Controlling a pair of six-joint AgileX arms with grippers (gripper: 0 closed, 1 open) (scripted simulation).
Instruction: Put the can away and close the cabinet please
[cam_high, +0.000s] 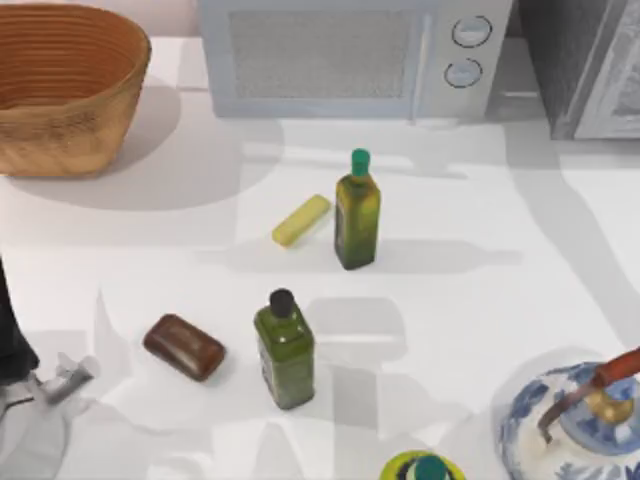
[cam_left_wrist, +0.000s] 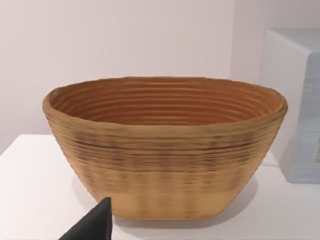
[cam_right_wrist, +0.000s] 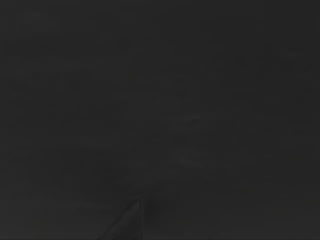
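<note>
The left gripper (cam_high: 62, 383) sits low at the table's (cam_high: 480, 300) near-left corner, and whether it is open or holding anything cannot be told; its wrist camera faces the woven basket (cam_left_wrist: 165, 150) at the far left. Beyond it lie a brown block (cam_high: 184, 347), two green bottles (cam_high: 285, 350) (cam_high: 357, 212) and a yellow bar (cam_high: 301, 221), with the microwave (cam_high: 350, 55) behind. The cabinet (cam_high: 575, 70) stands at the far-right corner; the right wrist view is dark, so the right gripper's hold cannot be told.

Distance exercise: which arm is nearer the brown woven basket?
Left, likely: left arm stands at the table's left edge, where the woven basket sits; right wrist view is dark.
</note>
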